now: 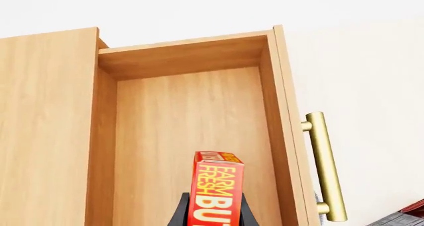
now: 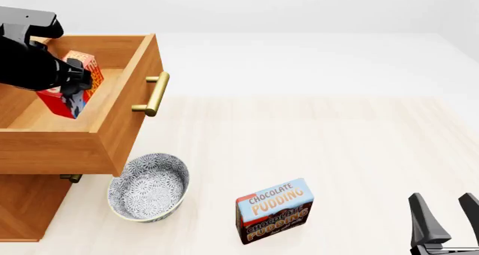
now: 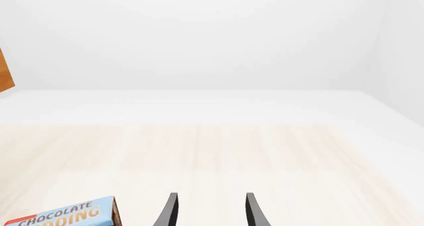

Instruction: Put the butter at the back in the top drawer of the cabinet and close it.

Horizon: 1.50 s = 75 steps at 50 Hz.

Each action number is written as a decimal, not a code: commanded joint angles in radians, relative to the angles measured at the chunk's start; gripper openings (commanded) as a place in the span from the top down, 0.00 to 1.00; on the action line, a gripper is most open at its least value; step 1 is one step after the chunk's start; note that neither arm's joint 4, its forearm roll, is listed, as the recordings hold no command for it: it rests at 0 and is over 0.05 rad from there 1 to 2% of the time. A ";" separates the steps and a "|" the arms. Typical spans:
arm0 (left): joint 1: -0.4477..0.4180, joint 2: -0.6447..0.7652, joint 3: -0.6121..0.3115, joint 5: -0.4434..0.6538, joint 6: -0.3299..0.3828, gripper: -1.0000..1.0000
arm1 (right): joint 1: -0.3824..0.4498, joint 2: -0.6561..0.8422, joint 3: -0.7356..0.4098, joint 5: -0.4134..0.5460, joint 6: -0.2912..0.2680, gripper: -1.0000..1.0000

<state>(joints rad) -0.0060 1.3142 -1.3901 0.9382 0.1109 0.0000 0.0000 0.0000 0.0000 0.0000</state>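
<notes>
The red-and-orange butter (image 2: 73, 84) box is clamped between the fingers of my left gripper (image 2: 75, 78), hanging inside the pulled-out top drawer (image 2: 112, 126) of the light-brown cabinet (image 2: 22, 202). In the left wrist view the butter (image 1: 217, 188) stands on end above the drawer floor (image 1: 192, 126), and the brass handle (image 1: 324, 166) shows on the drawer front. My right gripper (image 2: 443, 224) is open and empty near the table's front right corner; its two fingers also show as the right gripper (image 3: 208, 211) in its own wrist view.
A patterned bowl (image 2: 147, 188) sits on the table just below the open drawer's front. A blue-and-brown Chocolate Pudding box (image 2: 274, 210) stands near the front middle, left of the right gripper. The lower drawers are partly hidden under the open one.
</notes>
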 commanded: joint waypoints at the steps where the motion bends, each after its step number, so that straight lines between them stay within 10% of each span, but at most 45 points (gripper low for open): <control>1: 0.015 -0.003 0.006 -0.015 0.013 1.00 | 0.000 0.000 0.000 0.000 0.000 0.00; 50: 0.034 0.030 0.055 -0.073 -0.014 1.00 | 0.000 0.000 0.000 0.000 0.000 0.00; 51: 0.039 0.025 0.060 -0.074 -0.010 0.00 | 0.000 0.000 0.000 0.000 0.000 0.00; 75: -0.026 -0.028 -0.080 0.031 -0.075 0.00 | 0.000 0.000 0.000 0.000 0.000 0.00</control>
<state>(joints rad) 0.0098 1.3222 -1.3812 0.8996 0.0721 0.0000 0.0000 0.0000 0.0000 0.0000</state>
